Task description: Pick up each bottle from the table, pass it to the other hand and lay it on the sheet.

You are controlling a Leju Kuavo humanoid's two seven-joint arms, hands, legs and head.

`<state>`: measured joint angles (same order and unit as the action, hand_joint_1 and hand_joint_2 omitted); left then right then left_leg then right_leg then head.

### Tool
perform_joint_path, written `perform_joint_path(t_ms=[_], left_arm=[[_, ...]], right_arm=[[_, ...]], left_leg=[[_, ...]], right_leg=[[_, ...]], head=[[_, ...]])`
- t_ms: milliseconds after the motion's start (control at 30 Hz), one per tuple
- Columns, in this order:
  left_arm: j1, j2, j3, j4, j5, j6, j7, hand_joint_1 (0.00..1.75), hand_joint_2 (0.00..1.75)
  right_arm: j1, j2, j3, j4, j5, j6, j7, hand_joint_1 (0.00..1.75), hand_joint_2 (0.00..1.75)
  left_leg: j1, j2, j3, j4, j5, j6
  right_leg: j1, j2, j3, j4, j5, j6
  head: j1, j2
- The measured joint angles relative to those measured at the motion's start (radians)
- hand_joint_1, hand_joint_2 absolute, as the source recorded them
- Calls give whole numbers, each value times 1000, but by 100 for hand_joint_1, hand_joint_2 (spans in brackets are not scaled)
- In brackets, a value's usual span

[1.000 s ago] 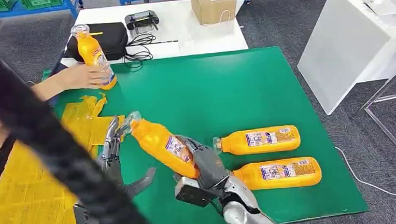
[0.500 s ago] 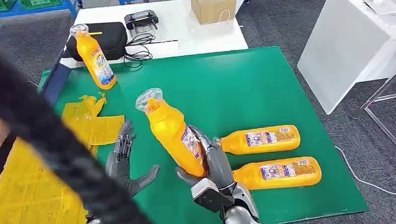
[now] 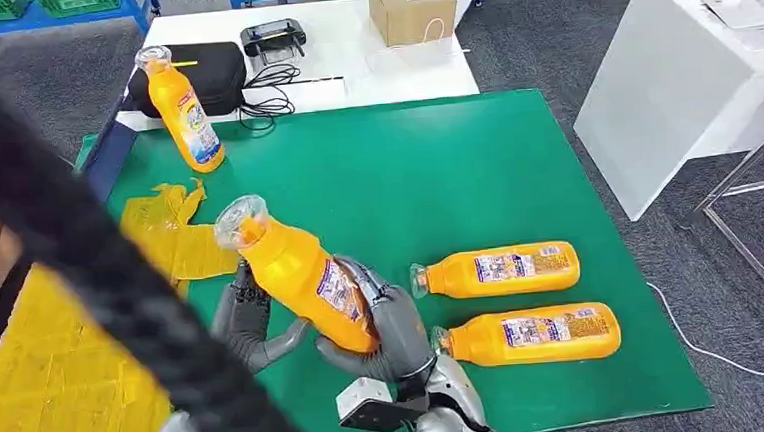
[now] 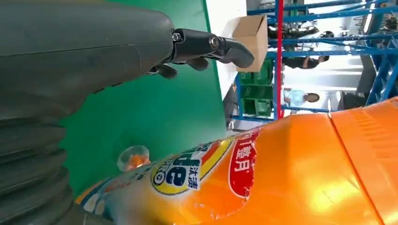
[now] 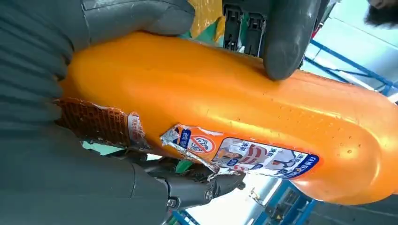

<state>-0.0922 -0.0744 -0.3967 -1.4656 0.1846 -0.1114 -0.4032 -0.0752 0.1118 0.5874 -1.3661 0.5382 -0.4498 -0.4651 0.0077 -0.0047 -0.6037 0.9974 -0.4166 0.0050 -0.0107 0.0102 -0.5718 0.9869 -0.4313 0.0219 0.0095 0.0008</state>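
Right hand (image 3: 390,331), low centre of the head view, is wrapped around the lower body of an orange bottle (image 3: 302,276), thumb on one side and dark fingers on the other; the right wrist view confirms the firm clasp, with the torn label showing between the fingers. Left hand (image 3: 249,319) sits just beside it to the left, fingers spread and curving up behind the bottle's near side, thumb reaching under toward it; in the right wrist view a grey thumb tip presses on the bottle, so it touches, but whether it has a true hold I cannot tell. The held bottle is lifted off the green mat (image 3: 406,174), tilted, long axis running from lower right up to upper left, clear cap pointing to the upper left of the frame. Two more orange bottles lie flat on the mat at right of centre: upper lying bottle (image 3: 502,270) and lower lying bottle (image 3: 531,334), parallel, caps pointing left, well clear of each other. A fourth, the standing bottle (image 3: 179,110), is upright at the mat's upper left corner. Yellow sheet (image 3: 57,376) covers the lower left, partly hidden by a thick black cable (image 3: 91,274) crossing diagonally.
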Motion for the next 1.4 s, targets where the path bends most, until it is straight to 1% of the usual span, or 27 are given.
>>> perform_joint_path(t_ms=[267,633,667,967,1267,1400], left_arm=[[-1,0,-5,-1,62,-81,5,0,175],[1,5,-22,-12,64,-115,-14,0,175],[1,5,-22,-12,64,-116,-14,175,175],[3,6,-28,-12,62,-108,-24,175,175],[2,3,-29,-12,19,-50,-47,175,175],[1,3,-32,-12,18,-47,-48,175,175]], right_arm=[[-38,-1,57,72,60,23,30,175,175],[-62,0,74,137,20,54,32,175,175],[-63,1,74,140,19,57,31,175,175],[-70,2,74,157,21,58,28,175,175],[-64,4,77,153,26,40,21,175,175],[-64,5,77,153,27,39,19,175,175]], left_leg=[[0,0,0,0,0,0],[0,0,-1,0,0,0],[0,0,-1,0,0,0],[0,0,-1,0,0,0],[0,0,-1,0,0,0],[0,0,-1,0,0,0]], right_leg=[[0,0,-1,0,0,0],[0,0,-1,0,0,0],[0,0,-1,0,0,0],[0,0,-1,0,0,0],[0,0,-1,0,0,0],[0,0,-2,0,0,0]], head=[[0,0],[0,0],[0,0],[0,0],[0,0],[0,0]])
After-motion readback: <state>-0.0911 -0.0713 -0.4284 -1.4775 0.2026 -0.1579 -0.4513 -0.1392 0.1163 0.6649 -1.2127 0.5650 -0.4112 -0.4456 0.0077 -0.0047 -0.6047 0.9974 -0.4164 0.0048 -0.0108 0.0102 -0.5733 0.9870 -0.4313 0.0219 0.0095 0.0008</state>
